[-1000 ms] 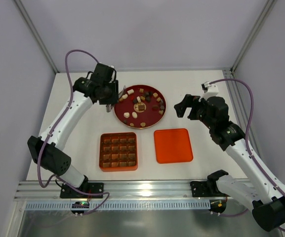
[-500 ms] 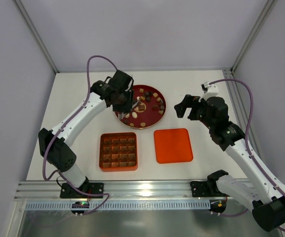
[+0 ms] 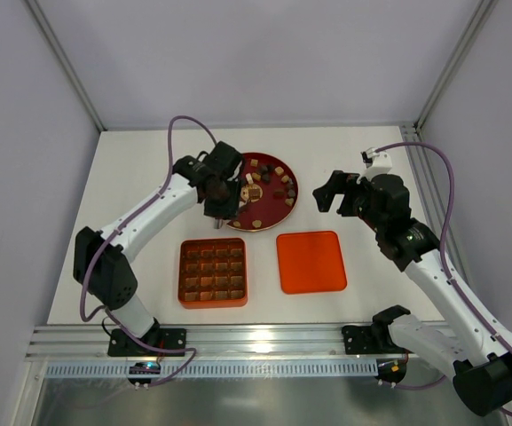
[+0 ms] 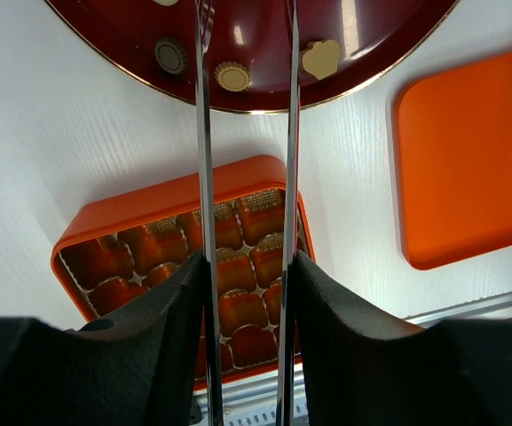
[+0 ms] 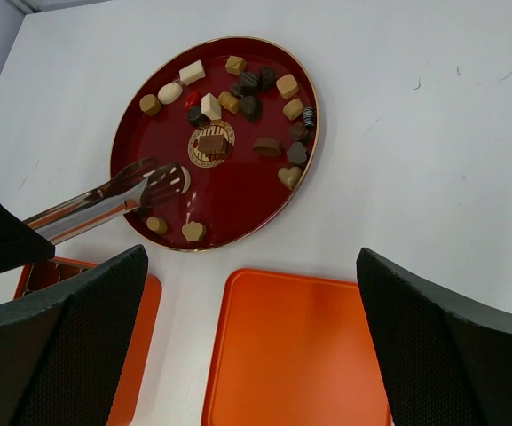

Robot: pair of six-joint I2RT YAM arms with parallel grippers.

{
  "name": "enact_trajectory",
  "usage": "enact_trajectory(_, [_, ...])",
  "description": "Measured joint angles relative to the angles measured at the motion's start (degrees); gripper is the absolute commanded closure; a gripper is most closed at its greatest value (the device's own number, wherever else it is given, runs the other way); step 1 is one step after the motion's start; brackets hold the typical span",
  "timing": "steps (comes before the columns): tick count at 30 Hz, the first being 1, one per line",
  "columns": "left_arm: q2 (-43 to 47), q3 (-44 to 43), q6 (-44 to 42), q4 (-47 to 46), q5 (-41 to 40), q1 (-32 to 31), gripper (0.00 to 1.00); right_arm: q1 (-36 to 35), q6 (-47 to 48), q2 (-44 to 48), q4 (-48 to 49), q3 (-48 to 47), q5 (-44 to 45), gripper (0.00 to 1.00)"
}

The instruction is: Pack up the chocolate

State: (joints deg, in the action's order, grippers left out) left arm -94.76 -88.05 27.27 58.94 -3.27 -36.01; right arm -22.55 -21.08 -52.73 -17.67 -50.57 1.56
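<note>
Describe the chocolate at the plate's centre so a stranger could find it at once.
Find the round dark red plate on the white table. At its very centre lies a gold emblem, and a brown square chocolate sits on it. Only this piece sits on the gold.

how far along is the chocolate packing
Barely started. Done: nothing visibly packed; the orange gridded box looks empty in the cells the left wrist view shows, its lid lying beside it. In hand: the left gripper is shut on metal tongs, tips over the red plate by a cream piece. Left: the chocolate sits on the plate; the right gripper is open, holding nothing.
</note>
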Motion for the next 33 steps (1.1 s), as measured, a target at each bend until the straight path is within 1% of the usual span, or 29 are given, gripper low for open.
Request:
enact_trajectory(12, [-1.4,0.3,0.8,-1.2,-0.1,0.0,0.59,0.0,0.0,0.0,0.0,0.0,0.0,0.00])
enact_trajectory(16, [-2.5,0.3,0.8,-1.5,-0.1,0.0,0.62,0.0,0.0,0.0,0.0,0.1,0.0,0.00])
enact_trajectory(24, [-3.0,0.3,0.9,-1.6,-0.4,0.0,0.62,0.0,0.0,0.4,0.0,0.7,0.0,0.00])
enact_trajectory(33, [-3.0,0.3,1.0,-1.7,-1.1,0.0,0.60,0.0,0.0,0.4,0.0,0.7,0.0,0.00])
